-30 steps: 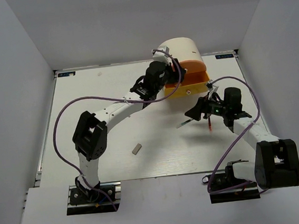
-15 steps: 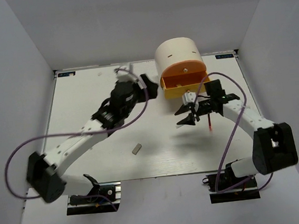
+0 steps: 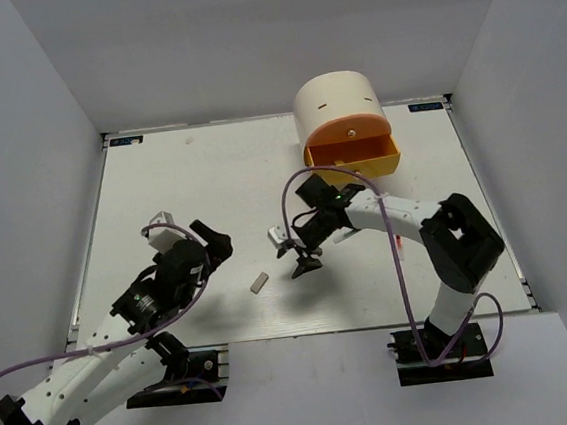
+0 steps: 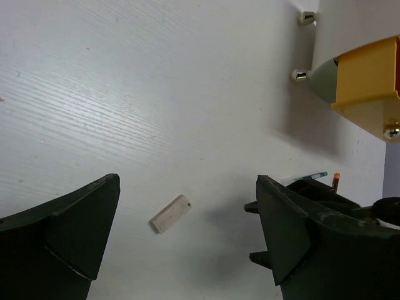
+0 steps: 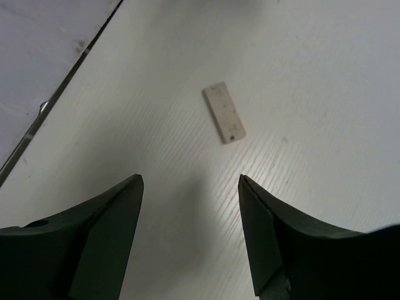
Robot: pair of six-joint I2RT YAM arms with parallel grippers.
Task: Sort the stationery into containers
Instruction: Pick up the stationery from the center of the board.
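A beige eraser (image 3: 260, 283) lies flat on the white table; it also shows in the left wrist view (image 4: 170, 214) and the right wrist view (image 5: 224, 112). My right gripper (image 3: 294, 255) hovers just right of it, open and empty (image 5: 190, 179). My left gripper (image 3: 214, 244) is open and empty (image 4: 187, 180), to the eraser's left and apart from it. The cream drawer unit (image 3: 336, 102) stands at the back with its orange drawer (image 3: 353, 155) pulled out. A thin white pen (image 4: 305, 178) and a red pen (image 3: 399, 246) lie beyond the right arm.
The cream drawer unit (image 4: 322, 81) and small knobs (image 4: 301, 75) show beside the open drawer. The table's left edge (image 5: 62, 87) runs past the eraser in the right wrist view. Grey walls enclose the table.
My left arm pulled back from the drawer unit to the near left. My right arm swung left from beside the open drawer to the eraser. The orange drawer stays open.
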